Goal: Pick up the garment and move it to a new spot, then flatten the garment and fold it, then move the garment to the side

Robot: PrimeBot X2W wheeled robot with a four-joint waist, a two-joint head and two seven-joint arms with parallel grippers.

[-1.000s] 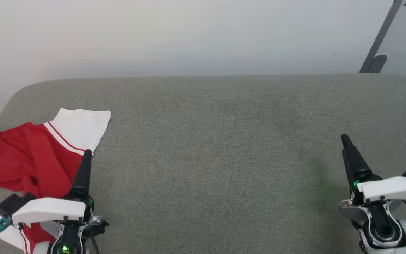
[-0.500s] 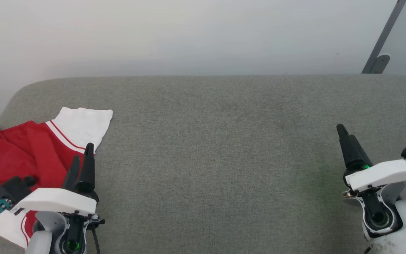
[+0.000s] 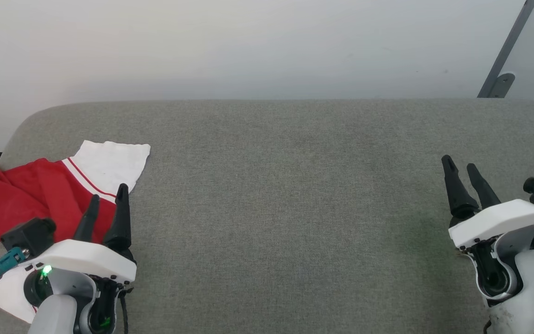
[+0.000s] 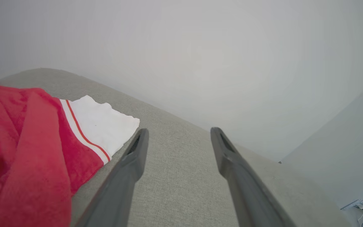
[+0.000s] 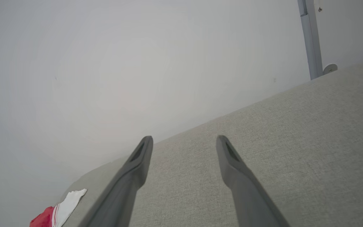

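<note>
The garment point(image 3: 26, 202) lies crumpled at the far left of the grey surface, bright red with a white sleeve end point(image 3: 109, 164) and thin striped trim. My left gripper point(image 3: 108, 198) hovers over its right edge, open and holding nothing. In the left wrist view the garment point(image 4: 20, 151) spreads to the left of the gripper point(image 4: 177, 134), whose fingers frame bare grey fabric. My right gripper point(image 3: 459, 165) stands open far to the right, above bare surface. In the right wrist view the right gripper point(image 5: 184, 141) is open, and a corner of the garment point(image 5: 55, 214) shows at the lower left.
The grey fabric surface point(image 3: 285, 195) stretches wide between both arms, with a rounded back-left corner. A pale wall runs behind it. A grey metal bracket point(image 3: 503, 60) slants down the wall at the back right. Another white part of the garment point(image 3: 5, 294) lies under my left wrist.
Both grippers have turned about their wrists, so both fingers of each now show apart. The right gripper has risen slightly in the view. The garment lies where it was.
</note>
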